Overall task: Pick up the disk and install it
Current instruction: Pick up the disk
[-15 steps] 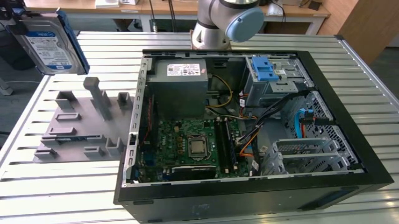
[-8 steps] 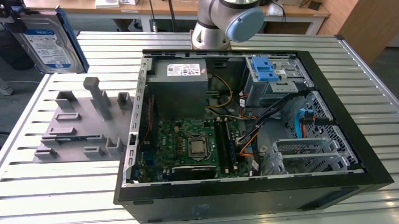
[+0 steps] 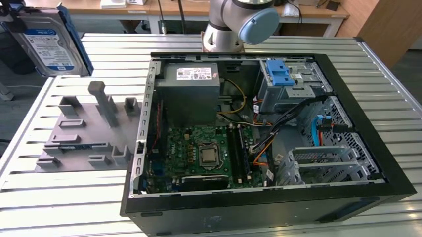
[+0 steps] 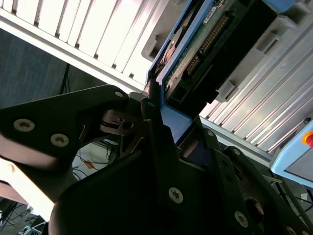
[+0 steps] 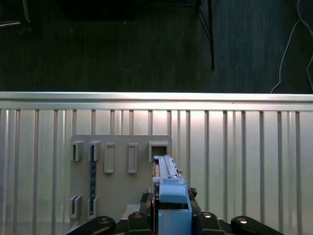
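Note:
The disk (image 3: 47, 42), a silver hard drive with a white-and-blue label in a blue frame, hangs upright in the air at the exterior view's far left, above the table's edge. My gripper (image 4: 164, 122) is shut on its blue frame. The second wrist view has the drive's connector end (image 4: 205, 49) sticking out past the fingers. In the first wrist view the disk (image 5: 168, 188) stands edge-on above the grey holder plate (image 5: 112, 166), with the gripper (image 5: 171, 220) clamped on it.
The open computer case (image 3: 369, 98) lies on the slatted table (image 3: 79, 207), at the exterior view's right. Inside are the grey power supply (image 3: 191, 81), the motherboard (image 3: 204, 153) and a metal cage with a blue latch (image 3: 280, 74). The arm's base (image 3: 231, 24) stands behind the case.

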{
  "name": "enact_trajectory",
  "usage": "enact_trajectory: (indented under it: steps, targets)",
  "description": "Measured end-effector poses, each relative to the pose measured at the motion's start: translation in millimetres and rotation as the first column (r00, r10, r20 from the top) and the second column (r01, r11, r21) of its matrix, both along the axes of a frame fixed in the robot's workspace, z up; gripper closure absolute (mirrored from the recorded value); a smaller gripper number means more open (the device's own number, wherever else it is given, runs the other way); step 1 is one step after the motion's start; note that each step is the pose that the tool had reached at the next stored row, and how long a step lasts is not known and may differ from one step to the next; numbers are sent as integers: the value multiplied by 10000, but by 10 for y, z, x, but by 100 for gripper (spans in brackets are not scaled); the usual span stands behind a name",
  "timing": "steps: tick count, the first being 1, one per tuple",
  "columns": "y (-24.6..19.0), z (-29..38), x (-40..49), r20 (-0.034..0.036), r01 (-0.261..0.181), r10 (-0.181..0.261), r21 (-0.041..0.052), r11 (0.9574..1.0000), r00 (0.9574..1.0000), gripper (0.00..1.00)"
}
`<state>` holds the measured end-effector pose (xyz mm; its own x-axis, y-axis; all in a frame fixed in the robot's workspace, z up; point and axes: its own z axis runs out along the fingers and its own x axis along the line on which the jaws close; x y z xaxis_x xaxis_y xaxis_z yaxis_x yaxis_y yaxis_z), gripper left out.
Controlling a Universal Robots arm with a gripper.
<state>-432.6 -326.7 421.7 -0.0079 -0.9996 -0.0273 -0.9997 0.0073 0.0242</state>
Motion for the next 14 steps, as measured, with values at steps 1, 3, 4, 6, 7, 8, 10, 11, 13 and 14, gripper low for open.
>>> enact_trajectory:
  steps: [1, 3, 4, 6, 7, 8, 10, 11, 13, 14]
  targets:
    - [0, 5, 0, 0, 0, 0, 0, 10000, 10000, 64]
    - [0, 15, 0, 0, 0, 0, 0, 10000, 10000, 64]
    - [0, 20, 0, 1, 0, 0, 1, 10000, 10000, 64]
    - [0, 30, 0, 0, 0, 0, 0, 10000, 10000, 64]
    - [0, 36, 0, 0, 0, 0, 0, 10000, 10000, 64]
    - [0, 43, 0, 0, -1, 1, 0, 10000, 10000, 64]
    - [0, 58, 0, -1, 0, 0, 0, 10000, 10000, 64]
    - [0, 67, 0, -1, 0, 0, 0, 10000, 10000, 64]
    - [0, 87, 0, 0, 0, 0, 0, 10000, 10000, 64]
    - [0, 98, 0, 0, 0, 0, 0, 10000, 10000, 64]
